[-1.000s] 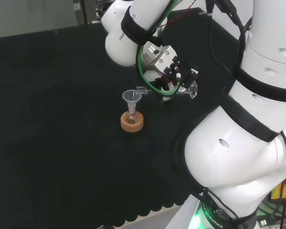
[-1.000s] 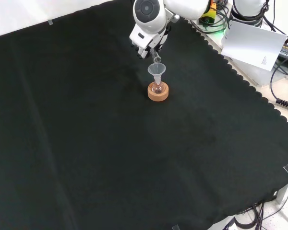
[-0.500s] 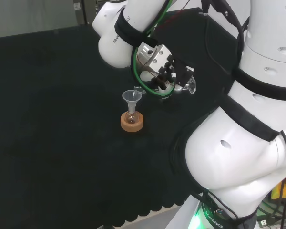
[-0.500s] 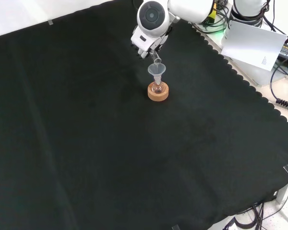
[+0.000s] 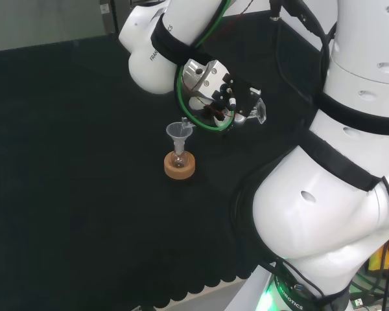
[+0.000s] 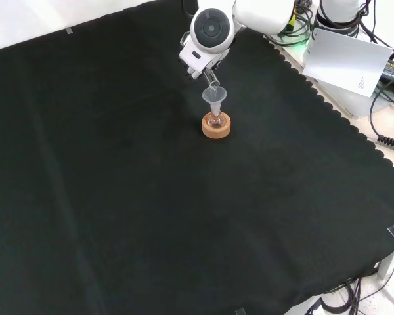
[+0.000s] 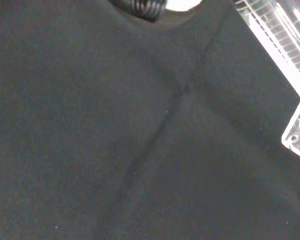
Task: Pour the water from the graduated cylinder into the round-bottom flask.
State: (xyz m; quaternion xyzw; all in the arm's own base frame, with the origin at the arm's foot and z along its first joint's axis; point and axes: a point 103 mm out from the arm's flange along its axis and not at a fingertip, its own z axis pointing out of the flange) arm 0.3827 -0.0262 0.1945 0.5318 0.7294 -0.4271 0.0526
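- Head view: the hand (image 5: 222,97) has its fingers curled round the graduated cylinder (image 5: 249,115), which is tipped close to level. The cylinder's clear base sticks out on the far side of the hand from the cork ring (image 5: 180,166). Its mouth end sits just over the rim of the funnel (image 5: 179,131). The funnel stands in the neck of the round-bottom flask (image 5: 179,157), and the flask sits in the cork ring.
- Front view: the flask (image 6: 215,121) is in the cork ring (image 6: 216,126) with the funnel (image 6: 214,98) on top. The cylinder's mouth (image 6: 213,81) is just above the funnel. The hand (image 6: 196,65) is above that, partly behind the arm's round-capped link (image 6: 212,29).
- Wrist view: the cylinder's ribbed clear wall and base (image 7: 296,135) are close up against the black cloth (image 7: 115,140).
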